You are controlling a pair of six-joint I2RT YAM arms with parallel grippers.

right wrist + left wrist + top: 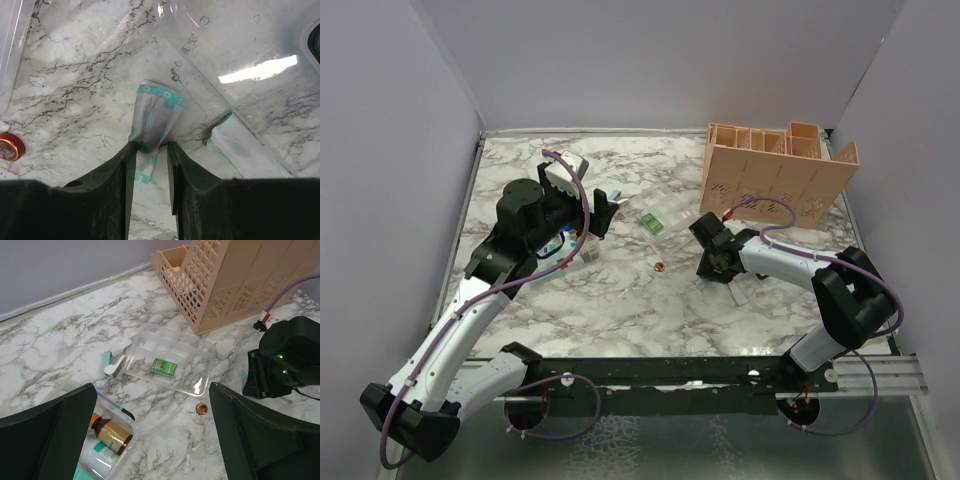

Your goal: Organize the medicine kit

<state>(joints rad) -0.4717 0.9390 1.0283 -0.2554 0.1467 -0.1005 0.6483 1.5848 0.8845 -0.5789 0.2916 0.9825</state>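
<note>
About to pinch the small white, teal-printed paper sachet (155, 110) off the marble desk (75, 75): right tool (150, 150) part open around it (presumably kit-bound); left tool (152, 435) gapes wide over the clear plastic medicine kit (107, 402), desk's left side.

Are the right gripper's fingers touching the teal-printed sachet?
Not yet. The right wrist view shows the teal-printed sachet lying between the part-open fingers of the right gripper, a gap still left.

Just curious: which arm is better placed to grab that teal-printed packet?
The right: its gripper straddles the packet, while the left gripper hangs open by the medicine kit.
</note>
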